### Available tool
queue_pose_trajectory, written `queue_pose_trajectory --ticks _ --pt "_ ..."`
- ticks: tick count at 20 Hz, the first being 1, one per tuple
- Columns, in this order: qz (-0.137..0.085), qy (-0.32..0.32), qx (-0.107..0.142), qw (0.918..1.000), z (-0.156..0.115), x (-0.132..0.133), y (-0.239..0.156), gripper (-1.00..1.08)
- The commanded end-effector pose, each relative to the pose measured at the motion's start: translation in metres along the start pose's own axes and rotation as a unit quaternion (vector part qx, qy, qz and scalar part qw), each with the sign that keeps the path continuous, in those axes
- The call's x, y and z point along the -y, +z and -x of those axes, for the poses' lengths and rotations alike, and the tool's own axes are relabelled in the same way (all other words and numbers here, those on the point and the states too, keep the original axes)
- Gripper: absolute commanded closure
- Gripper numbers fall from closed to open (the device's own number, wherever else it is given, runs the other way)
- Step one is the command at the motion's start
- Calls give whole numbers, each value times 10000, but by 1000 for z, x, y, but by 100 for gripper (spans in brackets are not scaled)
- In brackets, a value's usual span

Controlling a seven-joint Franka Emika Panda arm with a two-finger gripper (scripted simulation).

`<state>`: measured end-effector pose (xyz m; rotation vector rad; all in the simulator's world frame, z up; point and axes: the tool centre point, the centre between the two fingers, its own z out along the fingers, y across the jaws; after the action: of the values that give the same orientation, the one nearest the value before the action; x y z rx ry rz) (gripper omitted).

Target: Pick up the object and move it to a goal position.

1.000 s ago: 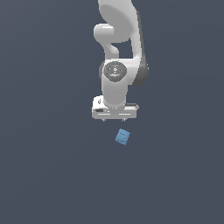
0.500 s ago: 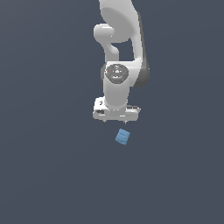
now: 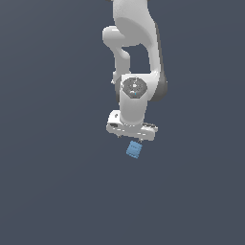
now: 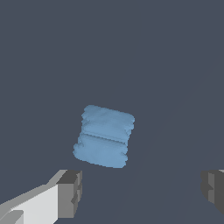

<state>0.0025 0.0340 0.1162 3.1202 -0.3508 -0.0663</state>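
Observation:
The object (image 3: 134, 150) is a small light-blue, roughly cube-shaped piece with faint ridges, lying on the dark grey surface just below the white arm's hand in the exterior view. In the wrist view the object (image 4: 105, 136) fills the middle, ahead of the two grey fingertips (image 4: 70, 192). My gripper (image 3: 130, 137) hangs right above the object and is open, its jaws set wide apart with nothing between them. The object sits outside the gap between the fingers.
The white Panda arm (image 3: 136, 57) rises from the hand toward the exterior view's top. A plain dark grey surface (image 3: 57, 191) spreads all around.
The hand has come lower and slightly toward the object, so the gap between them has shrunk. The object has not moved.

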Motion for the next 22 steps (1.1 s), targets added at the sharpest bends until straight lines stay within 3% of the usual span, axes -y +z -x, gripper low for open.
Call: queue_pose_trajectory --ticks 1,11,22 --pt "-10 271 -48 9996 -4 7 6 -92" --pt "-43 981 -178 9950 -12 25 21 -92" --pt "-50 1104 -200 9937 -13 29 28 -92"
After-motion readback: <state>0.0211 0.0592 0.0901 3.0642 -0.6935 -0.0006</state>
